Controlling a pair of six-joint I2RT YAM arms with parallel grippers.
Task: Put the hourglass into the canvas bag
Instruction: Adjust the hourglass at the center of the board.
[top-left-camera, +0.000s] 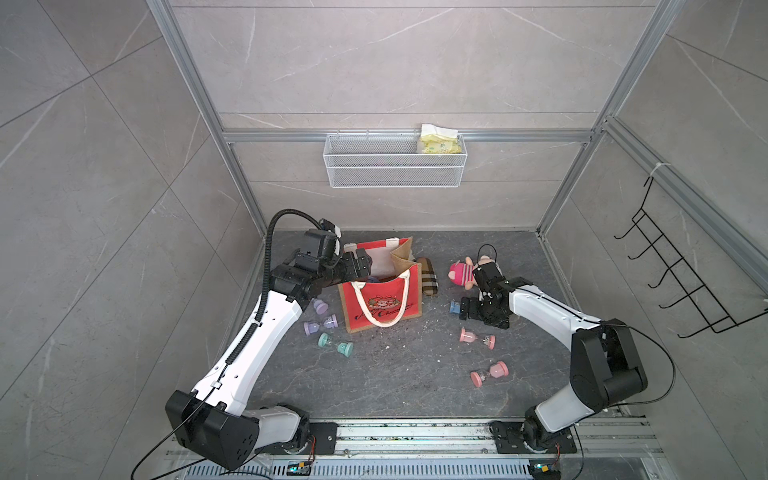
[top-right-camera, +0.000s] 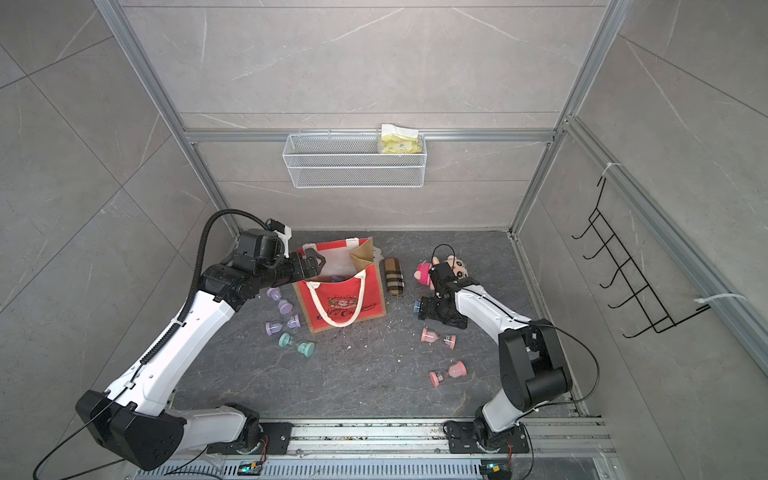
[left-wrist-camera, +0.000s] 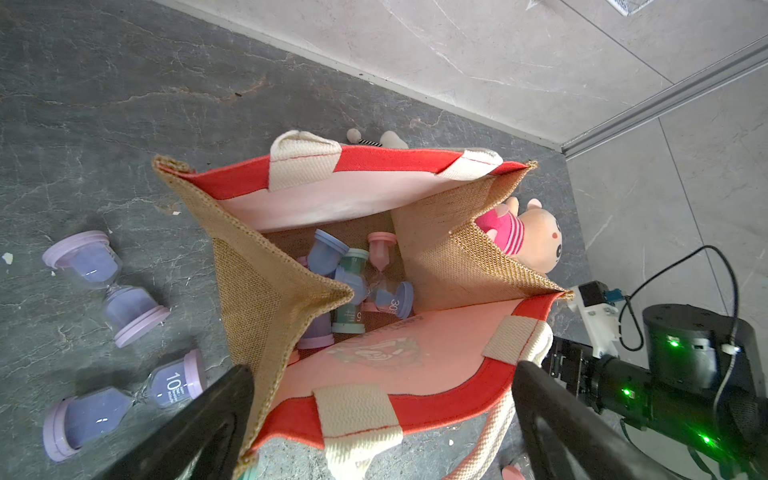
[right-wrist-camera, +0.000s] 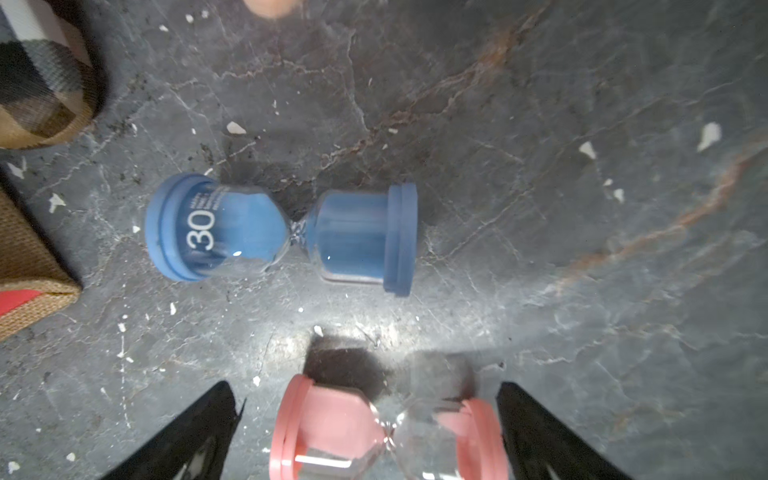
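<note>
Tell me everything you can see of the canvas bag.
The canvas bag stands upright and open on the dark table. It has red front and back panels, tan burlap sides creased inward, white rope handles, and a cartoon print with black script. Several hourglasses lie inside. The open left gripper hangs above its mouth.

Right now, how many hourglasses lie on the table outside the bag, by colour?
Purple hourglasses: 2
Teal hourglass: 1
Blue hourglass: 1
Pink hourglasses: 2
Total: 6

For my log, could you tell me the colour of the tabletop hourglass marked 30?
The hourglass is blue; the right wrist view shows it best.
</note>
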